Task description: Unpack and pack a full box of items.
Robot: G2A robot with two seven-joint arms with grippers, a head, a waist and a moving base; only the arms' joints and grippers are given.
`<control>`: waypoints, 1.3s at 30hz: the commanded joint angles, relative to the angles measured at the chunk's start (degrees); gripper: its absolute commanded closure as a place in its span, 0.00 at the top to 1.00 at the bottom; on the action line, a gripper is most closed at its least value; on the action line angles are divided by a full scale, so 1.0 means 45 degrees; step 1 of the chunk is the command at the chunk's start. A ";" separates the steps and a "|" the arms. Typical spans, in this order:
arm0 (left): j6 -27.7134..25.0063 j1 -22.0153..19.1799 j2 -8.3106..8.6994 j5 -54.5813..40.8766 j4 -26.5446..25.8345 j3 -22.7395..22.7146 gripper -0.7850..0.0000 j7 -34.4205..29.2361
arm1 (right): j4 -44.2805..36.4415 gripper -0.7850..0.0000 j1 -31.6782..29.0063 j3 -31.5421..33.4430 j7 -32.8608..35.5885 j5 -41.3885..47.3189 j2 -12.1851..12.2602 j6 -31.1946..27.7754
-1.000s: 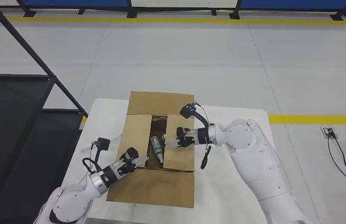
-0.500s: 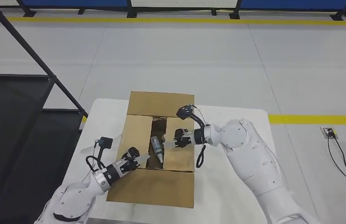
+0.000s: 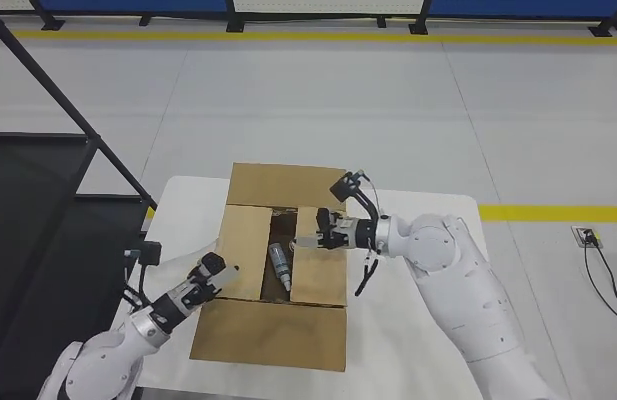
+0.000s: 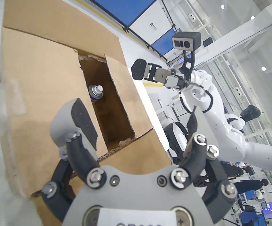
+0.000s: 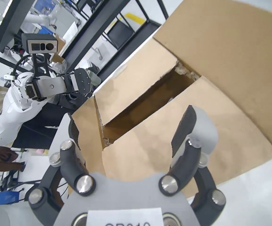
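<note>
A brown cardboard box [image 3: 278, 330] stands on the white table [image 3: 418, 340]. Its two inner flaps lie nearly flat with a narrow gap between them. A spray can [image 3: 279, 266] with a white nozzle lies inside the gap, also seen as the spray can [image 4: 95, 92]. My left gripper [image 3: 212, 267] is open and empty beside the box's left edge; in its own view the left gripper [image 4: 136, 116] faces the gap. My right gripper [image 3: 315, 240] is open and empty just above the right inner flap [image 5: 185, 128], with the right gripper [image 5: 131, 118] straddling that flap's edge.
The box's far flap [image 3: 286, 184] and near flap [image 3: 273, 340] are folded outwards. A black metal rack [image 3: 48, 190] stands left of the table. Bare table surface lies to the right of the box.
My left gripper has drawn back off the left inner flap to the box's left edge. My right gripper has stayed over the right flap, its wrist shifting slightly to the right.
</note>
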 commanded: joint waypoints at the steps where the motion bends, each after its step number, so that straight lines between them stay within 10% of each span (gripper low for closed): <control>1: -0.0200 0.0448 0.0077 -0.0380 0.0068 -0.0795 1.00 -0.0303 | -0.0357 1.00 -0.0228 0.0090 -0.0554 -0.0206 0.0045 0.0098; 11: -0.1780 0.2119 0.0525 -0.1267 0.1785 -0.3035 1.00 -0.4276 | -0.0383 1.00 -0.0304 0.0083 -0.0359 -0.0383 0.0083 0.0803; 18: -0.2595 0.2019 0.0862 -0.3149 0.2284 -0.2872 1.00 -0.8347 | 0.0182 1.00 -0.0384 0.0530 -0.3545 -0.1304 0.0111 0.2385; 39: -0.2386 0.2066 0.2175 -0.5898 0.1693 -0.1156 1.00 -0.8557 | 0.9229 1.00 0.3930 -0.1361 -0.5350 0.0627 -0.1307 0.1771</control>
